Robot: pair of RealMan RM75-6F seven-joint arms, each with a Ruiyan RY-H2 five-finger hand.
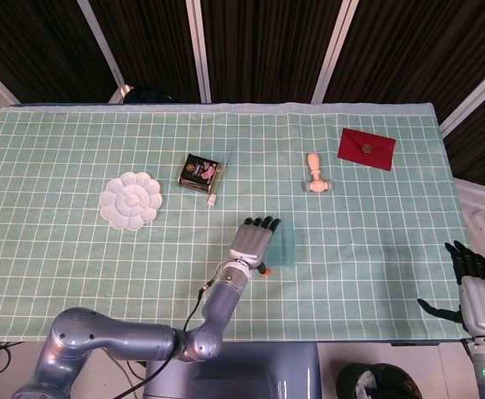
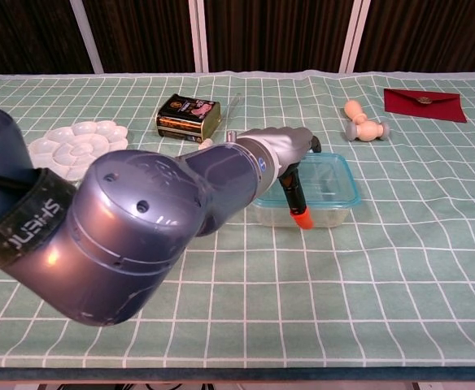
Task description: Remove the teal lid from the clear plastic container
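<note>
Your container (image 2: 329,195) sits just below the middle of the head view, near the centre of the chest view, on the green checked cloth (image 1: 76,249). Its teal lid (image 2: 337,180) is on, and nothing shows through the clear walls.

Your left hand (image 1: 254,241) lies over the left part of the lid, fingers (image 1: 262,223) stretched forward and close together, pointing to the top of the frame. You cannot tell from either view whether the palm presses on the lid or hangs just above it; the container's near wall sits between the fingers and the thumb. Your right hand (image 1: 475,287) is at the lower right edge of the head view, off the cloth, fingers upright and a little apart, holding nothing.

The chest view shows an orange-tipped black digit (image 2: 296,198) hanging down in front of the container's near wall; the head view shows its orange end and some of its black part. The head view alone shows your right hand. Both views show the white palette (image 1: 130,199), the dark tin (image 1: 201,172), the wooden stamp (image 1: 315,174) and the red envelope (image 1: 366,149), all well apart from the container.
</note>
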